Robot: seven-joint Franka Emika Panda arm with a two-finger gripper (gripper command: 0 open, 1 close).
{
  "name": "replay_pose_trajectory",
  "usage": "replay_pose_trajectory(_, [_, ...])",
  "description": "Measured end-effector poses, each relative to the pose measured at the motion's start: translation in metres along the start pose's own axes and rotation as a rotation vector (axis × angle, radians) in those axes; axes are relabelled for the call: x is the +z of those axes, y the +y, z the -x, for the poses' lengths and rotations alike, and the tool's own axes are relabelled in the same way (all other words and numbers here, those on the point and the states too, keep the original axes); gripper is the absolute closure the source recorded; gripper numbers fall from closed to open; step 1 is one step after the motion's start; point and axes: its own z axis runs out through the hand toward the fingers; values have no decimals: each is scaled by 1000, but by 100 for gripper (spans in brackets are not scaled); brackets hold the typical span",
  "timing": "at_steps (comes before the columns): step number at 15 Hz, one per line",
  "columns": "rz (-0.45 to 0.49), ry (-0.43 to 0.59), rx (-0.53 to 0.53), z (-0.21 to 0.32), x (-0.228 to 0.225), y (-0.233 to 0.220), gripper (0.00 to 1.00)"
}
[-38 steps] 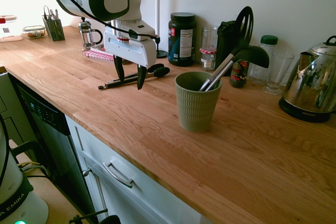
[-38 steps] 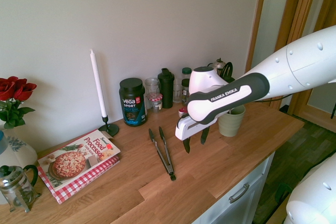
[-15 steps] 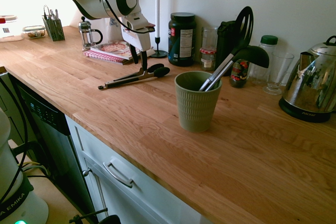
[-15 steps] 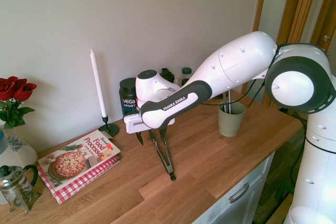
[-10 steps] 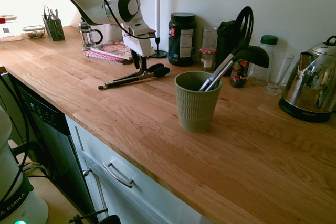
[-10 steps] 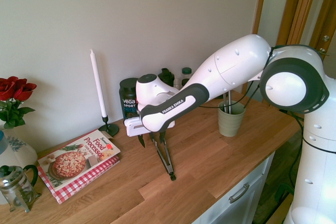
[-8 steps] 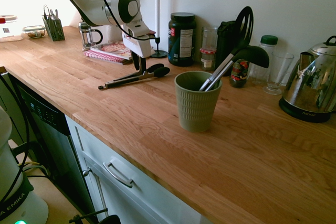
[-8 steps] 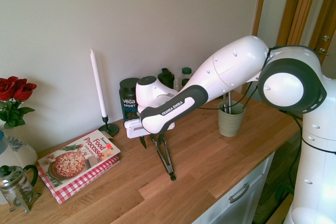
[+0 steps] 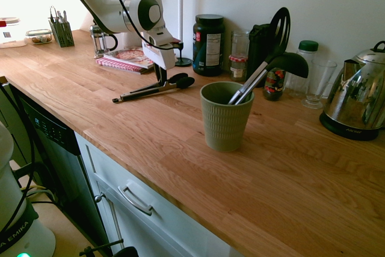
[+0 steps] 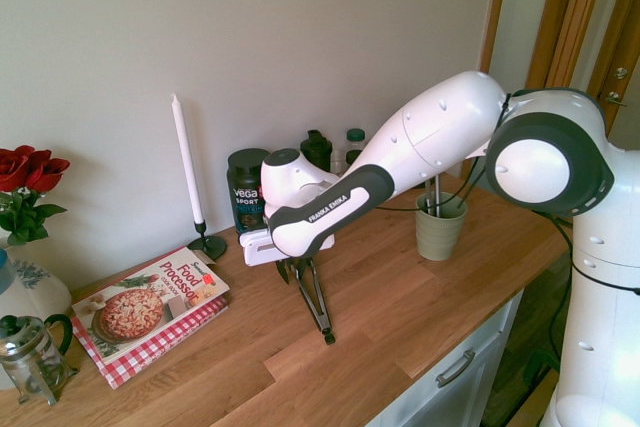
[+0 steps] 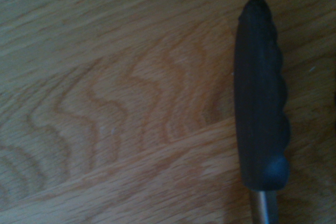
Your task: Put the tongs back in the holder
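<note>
The tongs (image 9: 150,90) lie flat on the wooden counter, their black tips toward the wall and still spread apart. My gripper (image 9: 160,76) is lowered over them just behind the tips, one finger on each side of the two metal arms (image 10: 315,302), with a narrow gap left. From the other side, the gripper (image 10: 293,269) hides the tip end. One black tip (image 11: 260,103) fills the right of the wrist view. The holder (image 9: 224,118), an olive-green ribbed cup, stands upright further along the counter (image 10: 438,229), apart from the gripper.
A black ladle (image 9: 289,61) and a slotted spatula (image 9: 278,25) stand in the holder. Along the wall are a dark supplement tub (image 9: 208,45), jars and a kettle (image 9: 358,97). A cookbook (image 10: 150,307), a candle (image 10: 185,162) and a French press (image 10: 35,357) lie beyond the tongs.
The gripper swung from above the counter to the tongs, sank onto them, and its fingers have drawn closer together around the arms. The tongs have not moved.
</note>
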Motion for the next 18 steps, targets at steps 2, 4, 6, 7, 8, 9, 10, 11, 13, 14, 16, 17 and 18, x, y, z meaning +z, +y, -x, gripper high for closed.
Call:
replay_pose_trajectory(2, [0, 0, -2, 0, 0, 0, 100])
replay_pose_trajectory(4, [-4, 0, -6, 1, -1, -1, 100])
replay_pose_trajectory(6, [-5, 0, -8, 1, -1, -1, 100])
replay_pose_trajectory(7, [-6, 0, -8, 1, -2, -1, 100])
replay_pose_trajectory(8, [-9, 2, -8, 0, -3, -1, 100])
replay_pose_trajectory(9, [-17, 3, -9, -1, -8, -1, 100])
replay_pose_trajectory(10, [-29, 4, -13, -2, -18, -2, 100])
replay_pose_trajectory(11, [-49, 7, -20, -3, -34, -3, 100])
replay_pose_trajectory(13, [-104, 28, -45, -2, -87, -5, 100])
replay_pose_trajectory(14, [-126, 36, -53, -1, -112, -3, 100])
replay_pose_trajectory(16, [-150, 35, -54, -3, -141, 3, 100])
replay_pose_trajectory(17, [-153, 32, -49, -5, -146, 5, 100])
replay_pose_trajectory(18, [-153, 24, -42, -8, -148, 6, 100])
